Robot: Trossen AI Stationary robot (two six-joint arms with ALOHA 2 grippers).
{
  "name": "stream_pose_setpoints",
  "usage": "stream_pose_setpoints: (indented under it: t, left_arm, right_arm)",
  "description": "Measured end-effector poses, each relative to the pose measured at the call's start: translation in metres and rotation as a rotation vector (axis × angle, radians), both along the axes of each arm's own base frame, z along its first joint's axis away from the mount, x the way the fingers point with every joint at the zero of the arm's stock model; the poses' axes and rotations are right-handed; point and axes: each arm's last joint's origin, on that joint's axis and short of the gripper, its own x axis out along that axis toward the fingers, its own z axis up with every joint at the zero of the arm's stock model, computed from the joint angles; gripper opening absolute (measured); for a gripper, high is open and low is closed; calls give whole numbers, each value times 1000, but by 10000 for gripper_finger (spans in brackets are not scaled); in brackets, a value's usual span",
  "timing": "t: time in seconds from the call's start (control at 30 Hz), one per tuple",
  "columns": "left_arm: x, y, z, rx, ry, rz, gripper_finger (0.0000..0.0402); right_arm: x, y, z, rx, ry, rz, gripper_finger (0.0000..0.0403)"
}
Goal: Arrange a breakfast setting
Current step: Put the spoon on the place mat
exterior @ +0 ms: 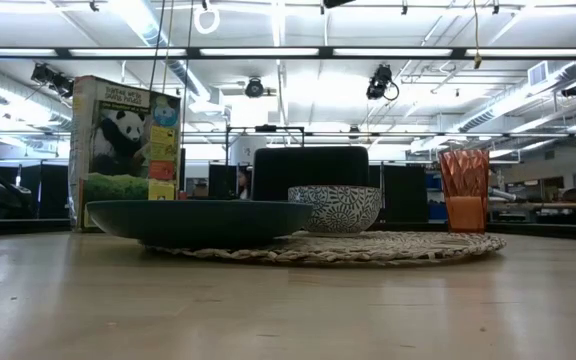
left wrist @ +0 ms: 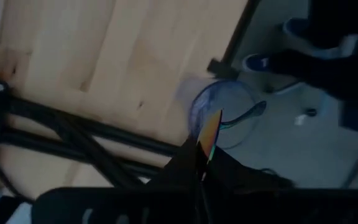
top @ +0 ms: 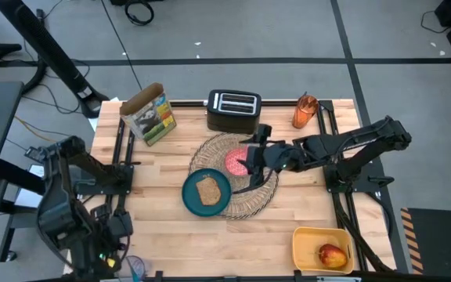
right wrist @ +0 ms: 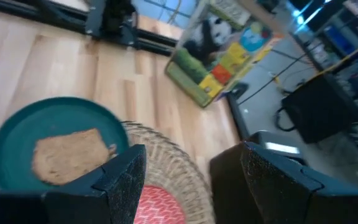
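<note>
The wicker placemat point(top: 245, 192) lies mid-table. The teal plate point(top: 192, 196) with the toast slice point(top: 207, 189) rests on its near left edge. The pink bowl point(top: 235, 162) stands on the mat; its patterned outside shows in the low view point(exterior: 335, 208). My right gripper point(top: 250, 159) hangs open well above the bowl point(right wrist: 160, 205), touching nothing. The orange cup point(top: 304, 112) stands at the far right. The apple point(top: 331, 255) lies in a yellow tub point(top: 308, 237). A bluish handle point(left wrist: 253, 111), perhaps the spoon's, sticks out of a clear cup point(left wrist: 219, 112). My left gripper point(left wrist: 209, 127) is shut, above the table's near left corner.
A black toaster point(top: 233, 110) stands behind the mat, and a panda cereal box point(top: 149, 115) at the far left. Bare wood lies left of the plate and right of the mat. Dark frame rails point(top: 120, 168) run along both table sides. A person's shoes point(left wrist: 260, 62) show on the floor.
</note>
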Motion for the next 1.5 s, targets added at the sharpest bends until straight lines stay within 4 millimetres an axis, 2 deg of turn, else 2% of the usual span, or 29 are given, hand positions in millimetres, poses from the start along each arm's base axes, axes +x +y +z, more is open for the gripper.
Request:
stream_pose_setpoints:
  t: [0.27, 0.4, 0.5, 0.57, 0.67, 0.77, 0.87, 0.97, 1.17, 1.3, 1.5]
  left_arm:
    - [12, 27, 13, -42, -26, 15, 16]
    - [16, 40, 22, -142, 11, 83, 16]
    - [22, 53, 30, -186, -56, 220, 16]
    - [28, 68, 33, -126, -155, 363, 16]
    - [44, 94, 33, 8, -281, 588, 16]
    - [66, 119, 30, 83, -339, 740, 16]
    - [88, 148, 25, 81, -341, 897, 16]
    - [107, 177, 21, 75, -385, 1032, 16]
    - [132, 216, 34, 35, -592, 1086, 16]
    - [143, 226, 31, 61, -615, 1095, 16]
    - [156, 224, 23, 86, -595, 1048, 16]
  right_arm:
    - [-16, -8, 19, -13, -59, -7, 268]
    - [-24, -8, 28, 85, -95, 69, 268]
    - [-24, -8, 28, 166, -87, 163, 268]
    - [-24, -8, 27, 184, -68, 223, 268]
    - [-23, -12, 27, 132, -47, 262, 268]
    - [-21, -23, 29, 6, -50, 216, 268]
    - [-14, -35, 34, -54, -107, 159, 268]
    - [-7, -39, 37, -15, -170, 207, 268]
    - [9, -36, 27, -14, -173, 237, 261]
    - [28, -34, 17, -75, -185, 213, 243]
    - [45, -40, 3, -114, -175, 120, 217]
